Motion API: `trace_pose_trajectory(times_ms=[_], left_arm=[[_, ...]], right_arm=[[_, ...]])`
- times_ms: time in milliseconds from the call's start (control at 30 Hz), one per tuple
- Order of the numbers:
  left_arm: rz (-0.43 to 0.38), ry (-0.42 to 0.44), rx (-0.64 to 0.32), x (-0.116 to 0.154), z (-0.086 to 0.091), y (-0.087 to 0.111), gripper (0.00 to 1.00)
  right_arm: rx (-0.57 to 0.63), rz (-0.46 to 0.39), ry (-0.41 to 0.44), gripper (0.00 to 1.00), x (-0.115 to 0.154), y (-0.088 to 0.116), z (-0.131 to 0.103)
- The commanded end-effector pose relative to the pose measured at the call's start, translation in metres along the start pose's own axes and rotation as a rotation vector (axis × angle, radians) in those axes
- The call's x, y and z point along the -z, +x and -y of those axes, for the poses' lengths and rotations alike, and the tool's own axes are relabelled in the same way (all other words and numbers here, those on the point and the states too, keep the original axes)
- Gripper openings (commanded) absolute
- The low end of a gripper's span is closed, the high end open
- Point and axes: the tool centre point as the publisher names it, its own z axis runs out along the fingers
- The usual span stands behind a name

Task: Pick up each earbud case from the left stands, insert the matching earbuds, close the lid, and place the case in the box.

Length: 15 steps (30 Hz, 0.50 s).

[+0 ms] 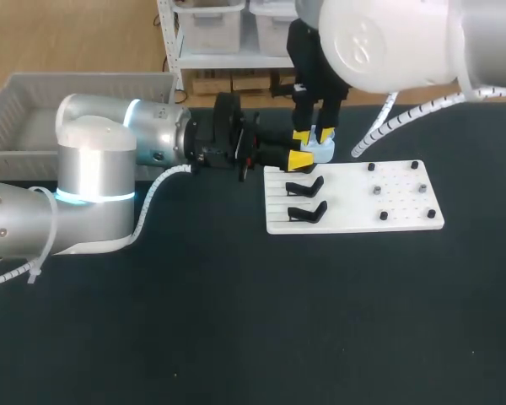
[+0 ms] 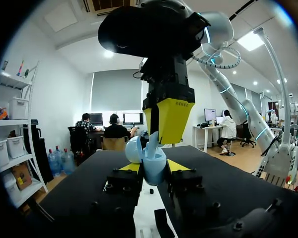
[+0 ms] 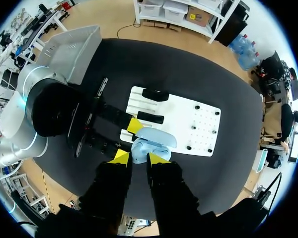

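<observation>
The open light-blue earbud case [image 3: 151, 144] is clamped by the left end effector [image 2: 153, 166]. The right end effector [image 3: 139, 157] is positioned above it, and its grip cannot be told.

Earbud case [image 1: 322, 150] pale blue. Board [image 1: 354, 209] white; stands [image 1: 306, 186] black. Counter [image 1: 236, 321] black, plain. Box [image 1: 76, 83] pale grey. Left gripper [image 2: 153, 167] tips bright yellow, body black.
</observation>
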Motion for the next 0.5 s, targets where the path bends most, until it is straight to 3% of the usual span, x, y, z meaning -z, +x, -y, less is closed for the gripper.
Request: trace_pose_trajectory(times_ms=[33,200,233,267,300,333,367,500], left_arm=[[0.002,-0.006,-0.004,-0.001,0.002,0.000,0.00],[0.002,-0.006,-0.004,-0.001,0.002,0.000,0.00],[0.002,-0.006,-0.004,-0.001,0.002,0.000,0.00],[0.002,-0.006,-0.004,-0.001,0.002,0.000,0.00],[0.002,-0.006,-0.004,-0.001,0.002,0.000,0.00],[0.002,-0.006,-0.004,-0.001,0.002,0.000,0.00],[0.002,-0.006,-0.004,-0.001,0.002,0.000,0.00],[0.002,-0.006,-0.004,-0.001,0.002,0.000,0.00]], right_arm=[[0.001,-0.005,0.001,0.00,-0.002,-0.002,-0.001],[0.001,-0.011,0.006,0.02,-0.003,-0.003,0.000],[0.000,-0.011,0.006,0.29,-0.002,-0.002,0.000],[-0.001,-0.011,0.005,0.45,-0.001,-0.002,0.000],[-0.001,-0.011,0.004,0.77,0.001,-0.001,0.000],[0.000,-0.009,0.003,0.93,0.003,0.000,0.000],[0.001,-0.004,0.000,1.00,0.006,0.001,0.000],[0.002,0.017,-0.016,1.00,0.021,0.007,-0.001]])
